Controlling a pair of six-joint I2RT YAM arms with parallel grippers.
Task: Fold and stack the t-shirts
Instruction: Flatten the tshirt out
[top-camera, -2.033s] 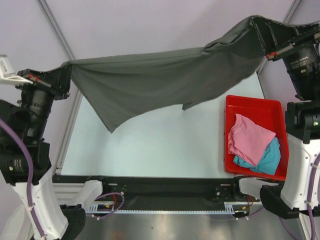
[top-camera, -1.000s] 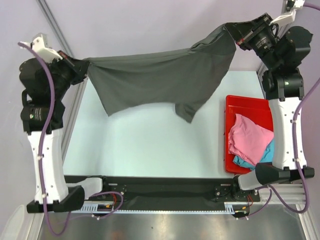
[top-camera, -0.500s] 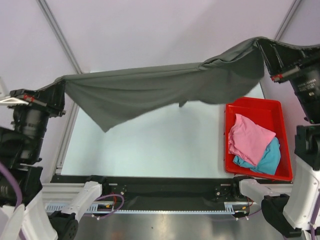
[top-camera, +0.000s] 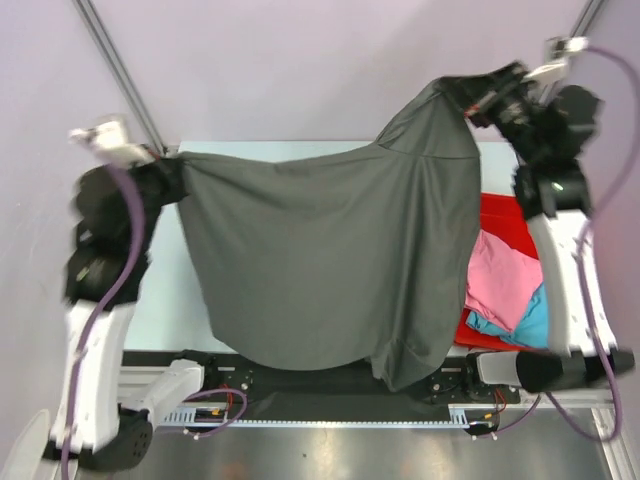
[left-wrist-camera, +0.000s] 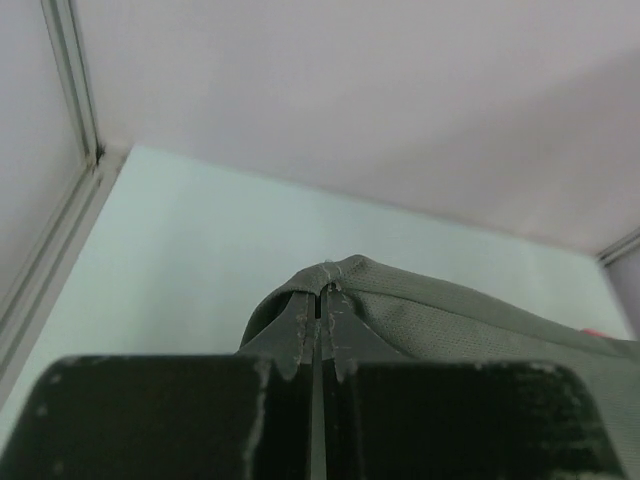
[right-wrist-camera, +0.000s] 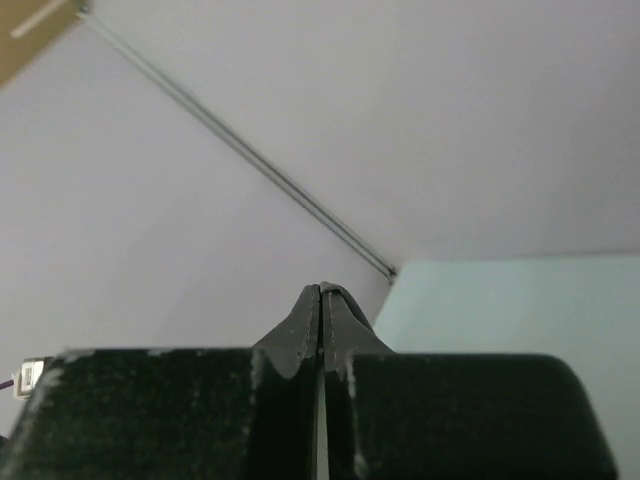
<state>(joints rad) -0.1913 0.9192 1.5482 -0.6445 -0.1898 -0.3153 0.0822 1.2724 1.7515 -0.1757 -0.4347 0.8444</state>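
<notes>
The dark charcoal-grey t-shirt (top-camera: 330, 260) hangs spread in the air between both arms, its lower edge reaching down to the table's near edge. My left gripper (top-camera: 172, 158) is shut on its left corner; in the left wrist view the grey cloth (left-wrist-camera: 450, 320) folds over the closed fingertips (left-wrist-camera: 300, 320). My right gripper (top-camera: 462, 92) is shut on the shirt's right corner, held higher; the right wrist view shows a sliver of cloth (right-wrist-camera: 345, 300) at the closed tips. The pink t-shirt (top-camera: 500, 280) and the turquoise-blue t-shirt (top-camera: 530, 320) lie crumpled in the tray, partly hidden by the grey shirt.
The red plastic tray (top-camera: 495, 210) stands at the table's right side, only its left edge behind the hanging shirt. The pale table (top-camera: 160, 290) shows to the left of the shirt. Metal frame posts (top-camera: 115, 60) rise at the back corners.
Both arms swung inward and the grey shirt, which was stretched out flat high over the back of the table, has dropped and now hangs down as a wide sheet covering the middle of the table.
</notes>
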